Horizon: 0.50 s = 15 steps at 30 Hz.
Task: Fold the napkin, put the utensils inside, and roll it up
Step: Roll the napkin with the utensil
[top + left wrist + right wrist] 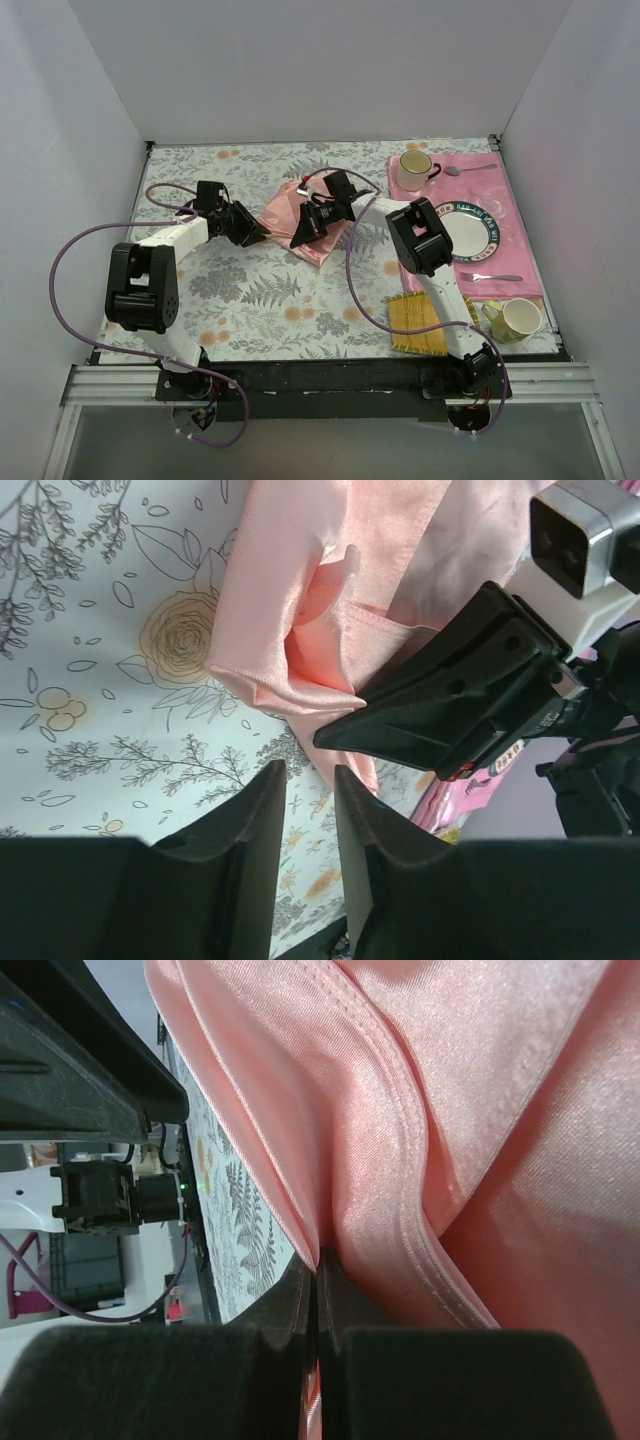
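Note:
The salmon-pink satin napkin lies crumpled on the floral tablecloth at centre. My right gripper is shut on a folded edge of it; in the right wrist view the cloth runs straight into the closed jaws. My left gripper sits just left of the napkin, open by a narrow gap, with nothing between its fingers. In the left wrist view the napkin bunches just beyond the fingertips, and the right gripper presses on its fold. The teal-handled spoon is out of view.
A deeper pink placemat at right carries a cream cup, an all-silver spoon, a plate and a fork. A second cup and a yellow bamboo mat sit near the front right.

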### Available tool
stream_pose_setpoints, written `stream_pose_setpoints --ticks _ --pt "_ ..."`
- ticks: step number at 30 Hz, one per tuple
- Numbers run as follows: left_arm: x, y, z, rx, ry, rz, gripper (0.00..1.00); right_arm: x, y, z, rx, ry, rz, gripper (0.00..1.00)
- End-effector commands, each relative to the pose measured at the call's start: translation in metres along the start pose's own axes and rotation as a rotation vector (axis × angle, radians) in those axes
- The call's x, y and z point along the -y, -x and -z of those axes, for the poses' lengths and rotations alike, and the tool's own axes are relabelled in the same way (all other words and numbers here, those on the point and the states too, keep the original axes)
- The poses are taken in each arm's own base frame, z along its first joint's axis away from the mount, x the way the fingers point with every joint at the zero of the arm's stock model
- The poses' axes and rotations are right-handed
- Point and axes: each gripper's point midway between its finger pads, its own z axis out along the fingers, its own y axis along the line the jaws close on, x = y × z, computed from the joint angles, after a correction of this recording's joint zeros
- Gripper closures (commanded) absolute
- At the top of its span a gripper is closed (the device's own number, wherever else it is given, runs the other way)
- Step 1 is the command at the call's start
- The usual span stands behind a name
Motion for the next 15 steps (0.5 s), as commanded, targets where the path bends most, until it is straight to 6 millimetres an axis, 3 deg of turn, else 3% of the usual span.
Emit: stream_pose_setpoints --ticks 1,6,15 --pt "0.022 -0.002 -0.002 -0.017 -0.109 -0.006 0.78 0.014 0.001 -0.003 0.015 -0.01 -0.064 0.99" --pt "0.025 -0.016 -0.017 -0.068 -0.129 -0.016 0.81 0.022 0.001 -0.003 0.016 -0.013 -0.103 0.99" --pt "0.024 -0.02 -0.039 -0.105 -0.129 0.001 0.89 0.026 0.006 0.003 0.033 -0.019 -0.115 0.99"
